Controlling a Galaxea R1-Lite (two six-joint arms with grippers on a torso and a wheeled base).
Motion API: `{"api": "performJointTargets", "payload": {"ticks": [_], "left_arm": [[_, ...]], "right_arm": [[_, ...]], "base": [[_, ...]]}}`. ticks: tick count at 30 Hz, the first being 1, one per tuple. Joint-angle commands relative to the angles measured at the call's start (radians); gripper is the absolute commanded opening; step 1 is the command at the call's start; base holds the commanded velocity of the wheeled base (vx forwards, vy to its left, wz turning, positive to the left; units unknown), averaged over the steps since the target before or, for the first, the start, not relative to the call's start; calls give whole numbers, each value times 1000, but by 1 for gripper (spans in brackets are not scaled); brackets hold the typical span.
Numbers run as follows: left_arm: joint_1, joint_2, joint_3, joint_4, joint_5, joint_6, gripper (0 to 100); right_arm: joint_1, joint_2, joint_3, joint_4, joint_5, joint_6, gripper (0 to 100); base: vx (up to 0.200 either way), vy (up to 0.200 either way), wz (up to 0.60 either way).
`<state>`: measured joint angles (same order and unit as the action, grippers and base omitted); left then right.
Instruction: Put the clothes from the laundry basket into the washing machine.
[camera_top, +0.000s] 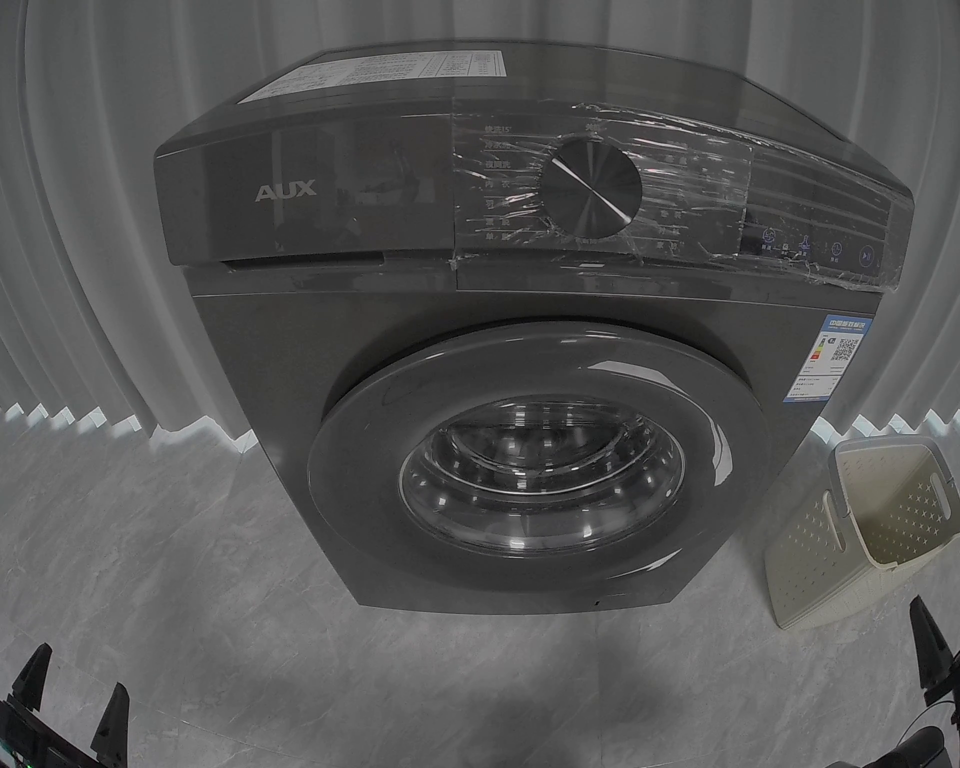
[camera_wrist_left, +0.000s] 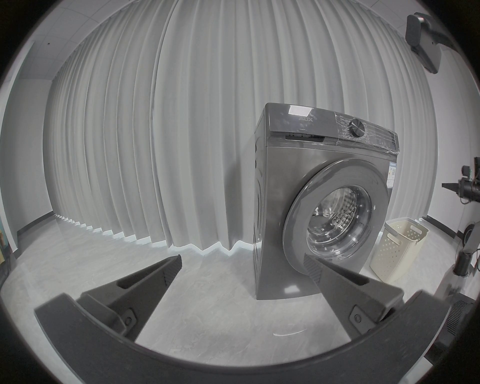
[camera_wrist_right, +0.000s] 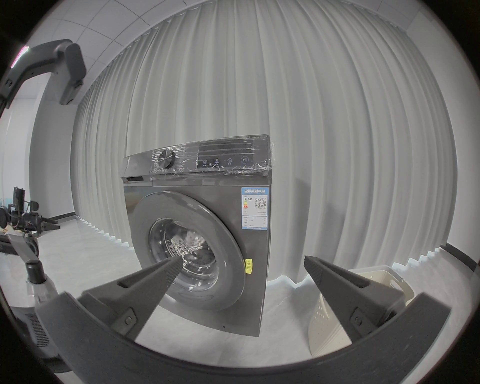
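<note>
1. One dark grey washing machine (camera_top: 270, 340), a front loader, stands on a pale marbled floor (camera_top: 180, 580).
2. Its round door (camera_top: 540, 470) is shut. The glass porthole shows a shiny steel drum behind it.
3. Above the door, a round dial (camera_top: 590, 188) sits in a control panel wrapped in crinkled clear film. A blue-edged sticker (camera_top: 828, 357) is on the front's upper right corner.
4. The laundry basket (camera_top: 810, 560) stands on the floor just beside the machine's right side. It is cream plastic with perforated walls and slot handles.
5. The left claw (camera_wrist_left: 242, 259) hangs in front of the machine and off to its left, well apart from it, with its fingers spread wide.
6. The right claw (camera_wrist_right: 243, 260) hangs in front of the machine toward the basket side, also spread wide.
7. A white pleated curtain (camera_top: 80, 250) hangs behind the machine.
</note>
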<state>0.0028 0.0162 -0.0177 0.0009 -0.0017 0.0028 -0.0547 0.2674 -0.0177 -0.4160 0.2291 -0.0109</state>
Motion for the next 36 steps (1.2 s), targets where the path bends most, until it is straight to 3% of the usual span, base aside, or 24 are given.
{"api": "performJointTargets", "payload": {"ticks": [1,6,9,12,13,15,17,19,20,21,22,25,28,30,32,34,36], "left_arm": [[0,-16,18,1,0,0,100],[0,-16,18,-1,0,0,100],[0,-16,18,-1,0,0,100],[0,-16,18,-1,0,0,100],[0,-16,18,1,2,-1,100],[0,-16,18,-1,0,-1,100],[0,-16,18,-1,2,-6,100],[0,-16,18,1,3,-6,100],[0,-16,18,1,3,-6,100],[0,-16,18,-1,3,-6,100],[0,-16,18,1,3,-6,100],[0,-16,18,1,5,-3,100],[0,-16,18,1,5,-4,100],[0,-16,18,1,5,-3,100],[0,-16,18,1,5,0,100],[0,-16,18,1,5,0,100],[0,-16,18,1,5,0,100]], "right_arm": [[-10,-172,18,77,22,2,100],[59,-200,18,120,44,8,100],[99,-206,18,131,35,3,100],[76,-241,18,220,41,-6,100],[58,-267,18,312,39,-20,100],[59,-267,18,341,30,-27,100],[59,-267,18,335,-11,-18,100],[56,-267,18,336,-151,-31,100],[56,-267,18,336,-195,-37,100],[58,-267,18,336,-212,-40,100],[58,-267,18,345,-284,-57,100],[59,-267,10,382,-304,-34,100],[58,-267,-5,417,-381,58,100],[58,-267,7,407,-340,75,100],[58,-267,18,408,-261,38,100],[56,-267,18,408,-258,14,100],[55,-267,18,407,-269,28,100]], "base": [[0,0,0],[0,0,0],[0,0,0],[0,0,0],[0,0,0],[0,0,0],[0,0,0],[0,0,0],[0,0,0],[0,0,0],[0,0,0],[0,0,0],[0,0,0],[0,0,0],[0,0,0],[0,0,0],[0,0,0]]}}
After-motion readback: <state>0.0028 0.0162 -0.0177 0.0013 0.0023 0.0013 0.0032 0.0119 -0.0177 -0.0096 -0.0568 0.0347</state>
